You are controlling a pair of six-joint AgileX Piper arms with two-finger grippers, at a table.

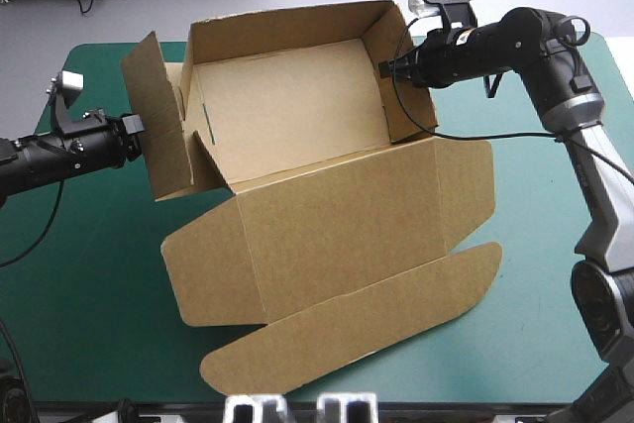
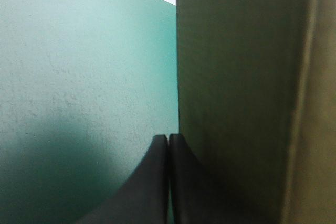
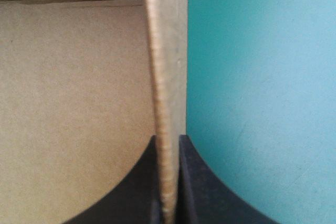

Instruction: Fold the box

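Note:
The brown box [image 1: 287, 96] lies on the teal-green cover with its far wall and right wall raised, and its lid [image 1: 337, 235] flat toward the near edge. A side flap [image 1: 158, 116] stands upright at the box's left end. My left gripper [image 1: 142, 129] is shut just outside that flap. In the left wrist view its fingertips meet [image 2: 168, 139] and the flap [image 2: 236, 103] rises right beside them, not between them. My right gripper [image 1: 384, 68] is shut on the top of the right wall. In the right wrist view the wall's edge [image 3: 160, 77] runs up between the black fingers [image 3: 168, 140].
The lid's curved tuck flap [image 1: 327, 339] reaches close to the table's near edge. Teal-green cover [image 1: 89, 274] shows on the left front and to the right of the lid. A black cable hangs across the box's right wall.

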